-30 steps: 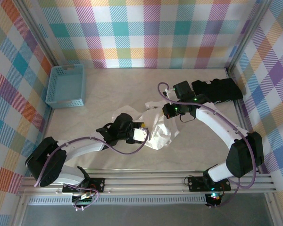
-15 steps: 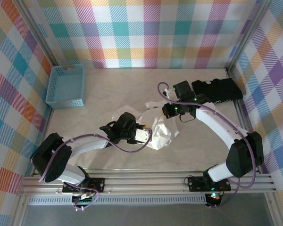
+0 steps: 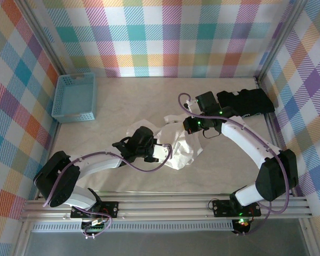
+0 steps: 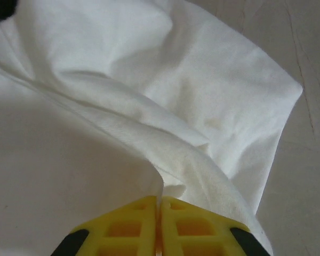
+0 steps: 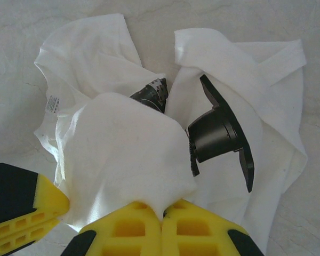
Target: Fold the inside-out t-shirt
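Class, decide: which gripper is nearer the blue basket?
Left. The left gripper pinches the t-shirt right of the blue basket; the right gripper pinches it even farther right.

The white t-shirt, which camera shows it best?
The right wrist view: the white t-shirt lies crumpled, its label visible, bunched in the shut right hand. In the top view it looks small and partly hidden. The left wrist view gives close folds pinched by the left hand.
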Tool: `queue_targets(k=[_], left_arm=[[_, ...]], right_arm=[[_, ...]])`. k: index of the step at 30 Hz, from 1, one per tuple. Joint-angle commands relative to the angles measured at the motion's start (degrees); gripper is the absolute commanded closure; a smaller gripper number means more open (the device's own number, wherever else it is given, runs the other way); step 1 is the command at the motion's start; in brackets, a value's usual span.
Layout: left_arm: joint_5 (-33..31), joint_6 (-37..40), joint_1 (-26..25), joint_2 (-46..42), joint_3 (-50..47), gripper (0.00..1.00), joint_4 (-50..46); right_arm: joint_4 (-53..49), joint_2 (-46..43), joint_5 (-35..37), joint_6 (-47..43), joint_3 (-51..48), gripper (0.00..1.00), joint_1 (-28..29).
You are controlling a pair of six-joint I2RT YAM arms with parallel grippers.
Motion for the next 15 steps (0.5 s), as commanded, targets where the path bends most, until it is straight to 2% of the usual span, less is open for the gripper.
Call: queue_targets(k=[1,3,6,9,12,15], left_arm=[[1.94,-2.37,0.45,-3.61,0.49,0.95,-0.25],[2.31,-4.25,1.34,-5.91,-0.17,0.97,0.07],[4.39,-11.47,4.80,-11.80,-1.89,1.00,2.29],[4.13,-21.96,9.27,-18.52,-5.19,1.00,8.85],[-3.65,-31.66,12.22,-23.67,-9.11,1.00,18.13],[-17.94,-43.40,14.67,-27.66,-11.13,1.00,23.43]], right_arm=[[0.38,0.70,-0.96,-0.52,-0.35,1.00,-0.23],[0.32,0.63,-0.96,-0.38,-0.02,1.00,-0.25],[0.50,0.24,-1.99,-0.26,0.53,1.00,-0.17],[2.90,-0.63,-7.95,0.61,0.33,0.98,0.15],[7.32,-1.72,-18.12,1.03,-0.83,0.89,1.93],[8.09,-2.38,-26.18,-1.25,-1.56,0.75,3.85]])
